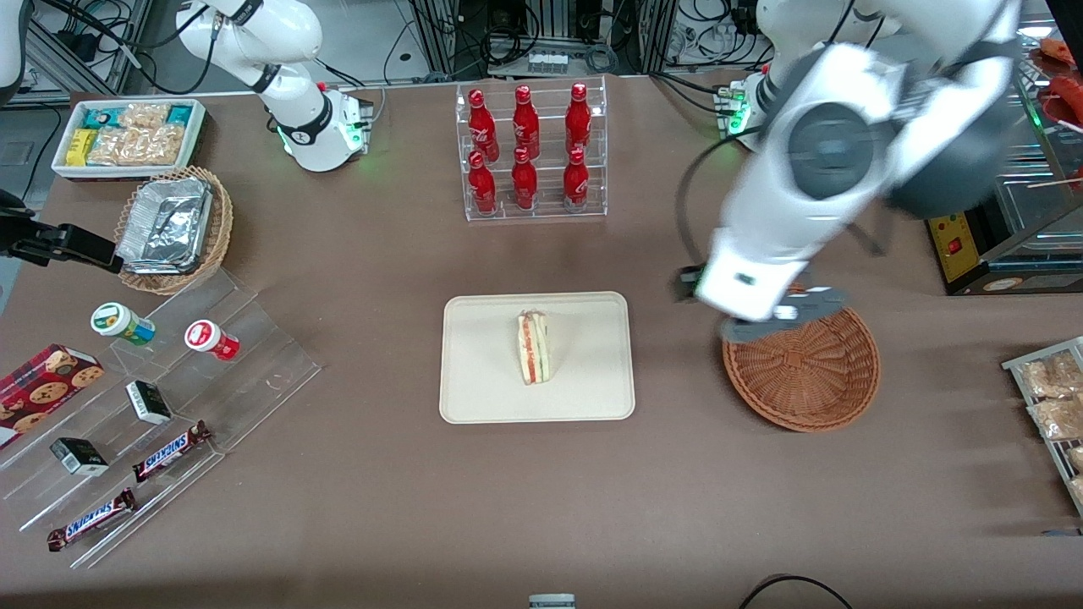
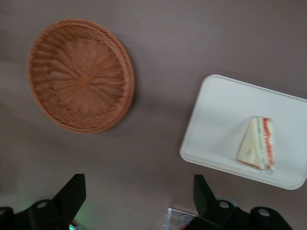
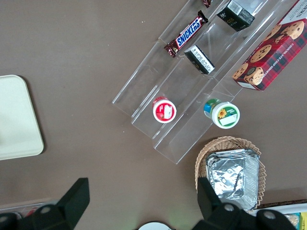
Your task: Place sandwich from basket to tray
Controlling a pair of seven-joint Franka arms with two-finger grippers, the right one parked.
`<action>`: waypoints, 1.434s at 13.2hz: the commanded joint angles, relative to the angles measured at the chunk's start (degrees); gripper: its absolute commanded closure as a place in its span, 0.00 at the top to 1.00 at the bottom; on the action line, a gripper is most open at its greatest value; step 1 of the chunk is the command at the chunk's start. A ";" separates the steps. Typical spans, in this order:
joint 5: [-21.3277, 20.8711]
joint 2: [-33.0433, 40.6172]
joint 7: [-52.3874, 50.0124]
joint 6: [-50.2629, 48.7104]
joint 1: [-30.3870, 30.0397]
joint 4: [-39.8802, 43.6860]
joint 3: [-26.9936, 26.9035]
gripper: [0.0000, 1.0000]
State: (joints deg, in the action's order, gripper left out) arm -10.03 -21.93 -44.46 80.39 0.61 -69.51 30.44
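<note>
On the tray lies the sandwich; fingers spread above basket.

sandwich pale white bread, red and green stripes on cut edge; tray plain cream-beige; basket reddish-brown woven wicker, radial weave; table flat brown; tool above table near basket, fingers black, spread apart; bottles red with white script; tan basket holds silver foil; bars brown wrapper, blue letters; cookie box red tartan
</note>
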 commanded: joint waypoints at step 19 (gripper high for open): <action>8.09 24.38 47.80 0.65 -3.16 -19.00 -31.67 0.99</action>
State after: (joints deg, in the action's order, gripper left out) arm -2.48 -1.22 2.69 79.18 -4.86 -83.99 0.40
